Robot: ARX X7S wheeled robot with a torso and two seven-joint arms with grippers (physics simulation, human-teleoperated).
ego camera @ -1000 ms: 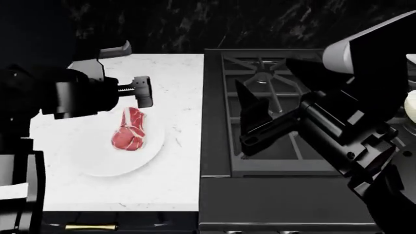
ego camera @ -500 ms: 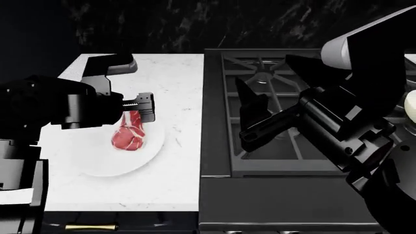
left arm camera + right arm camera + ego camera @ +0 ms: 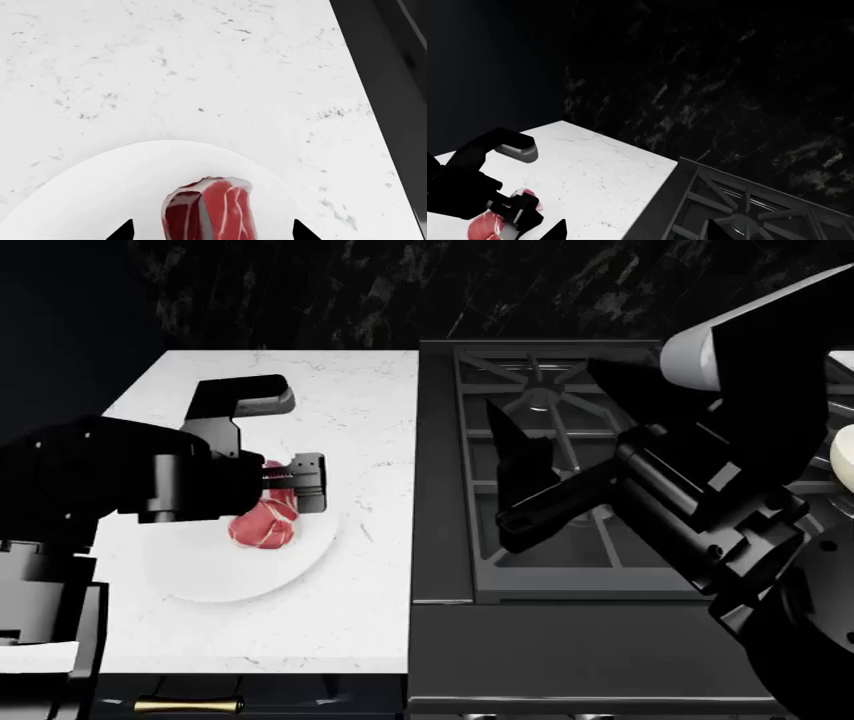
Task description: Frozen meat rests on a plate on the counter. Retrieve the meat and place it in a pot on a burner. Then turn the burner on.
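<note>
The meat (image 3: 260, 525), a red-pink steak with white fat, lies on the white plate (image 3: 220, 580) on the counter (image 3: 360, 410). My left gripper (image 3: 302, 486) is open and hangs low over the steak's far end, hiding part of it. In the left wrist view the steak (image 3: 210, 210) sits between the two dark fingertips (image 3: 124, 232) on the plate (image 3: 100, 190), with gaps on both sides. My right gripper (image 3: 518, 490) is open and empty above the stove grate. A cream sliver of the pot (image 3: 842, 460) shows at the right edge, mostly hidden by my right arm.
The black stove (image 3: 534, 540) adjoins the counter on the right; a rear burner (image 3: 539, 393) with star grate bars shows behind my right gripper. A dark marbled wall (image 3: 400, 290) backs everything. The right wrist view shows the counter (image 3: 600, 170), my left arm and the steak (image 3: 484, 225).
My left gripper has moved right and down toward the plate, and now covers the steak's far end. The right arm has barely shifted. The steak and plate have not moved.
</note>
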